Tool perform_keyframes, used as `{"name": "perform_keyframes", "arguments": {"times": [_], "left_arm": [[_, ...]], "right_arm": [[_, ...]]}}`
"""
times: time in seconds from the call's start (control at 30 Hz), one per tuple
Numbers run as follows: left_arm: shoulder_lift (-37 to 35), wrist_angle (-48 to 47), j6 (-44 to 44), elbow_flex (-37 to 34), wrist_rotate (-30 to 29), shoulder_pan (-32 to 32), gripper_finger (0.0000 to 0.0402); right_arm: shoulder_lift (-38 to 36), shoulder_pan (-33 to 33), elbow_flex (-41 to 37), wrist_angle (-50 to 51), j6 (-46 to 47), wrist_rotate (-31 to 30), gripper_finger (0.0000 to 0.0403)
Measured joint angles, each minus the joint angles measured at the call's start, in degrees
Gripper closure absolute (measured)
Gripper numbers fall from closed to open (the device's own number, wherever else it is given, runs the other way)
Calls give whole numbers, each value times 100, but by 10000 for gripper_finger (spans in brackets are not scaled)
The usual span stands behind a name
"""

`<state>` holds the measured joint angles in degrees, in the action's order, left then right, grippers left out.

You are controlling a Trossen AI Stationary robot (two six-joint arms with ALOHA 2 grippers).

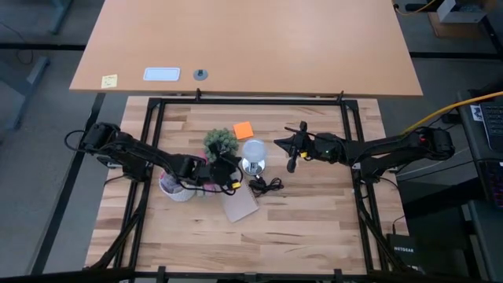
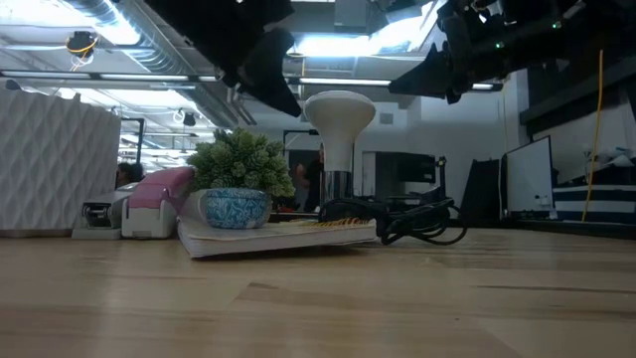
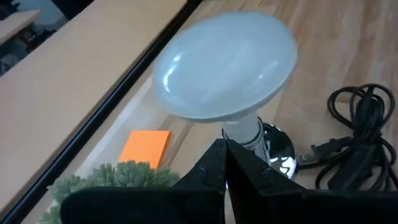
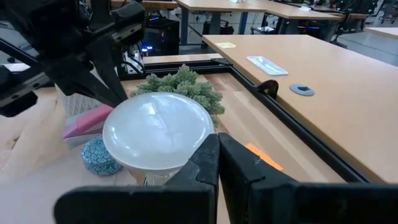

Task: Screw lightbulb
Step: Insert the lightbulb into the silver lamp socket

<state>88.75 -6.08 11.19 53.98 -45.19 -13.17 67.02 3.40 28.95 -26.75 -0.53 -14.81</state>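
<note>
The left gripper (image 1: pixel 233 174) is clenched on nothing, its tips just beside the lightbulb (image 1: pixel 254 151), which stands upright in the shiny socket (image 3: pixel 273 148) near the table's middle. The right gripper (image 1: pixel 291 155) is also clenched empty, near the bulb's other side. A small potted plant (image 1: pixel 220 141), orange note (image 1: pixel 243 130) and black cord (image 1: pixel 267 185) surround it.

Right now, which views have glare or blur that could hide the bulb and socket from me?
Low view: bright ceiling lights backlight the lightbulb, and both arms show as dark silhouettes. Left wrist view: soft reflections on the globe, and the shut left gripper is blurred up close, covering part of the shiny socket disc. Right wrist view: the shut right gripper hides the bulb's neck.
</note>
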Motion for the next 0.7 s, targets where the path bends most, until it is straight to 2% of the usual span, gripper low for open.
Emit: {"name": "perform_keyframes", "arguments": {"times": [0.2,0.47,0.7], "left_arm": [[0,-27,-214,0,4,-67,401],[0,-19,-296,0,11,-114,401],[0,-6,-372,0,282,-98,401]], "right_arm": [[89,0,4,48,-250,51,391],[653,0,4,-185,-451,283,391],[928,0,4,-606,-584,244,391]]}}
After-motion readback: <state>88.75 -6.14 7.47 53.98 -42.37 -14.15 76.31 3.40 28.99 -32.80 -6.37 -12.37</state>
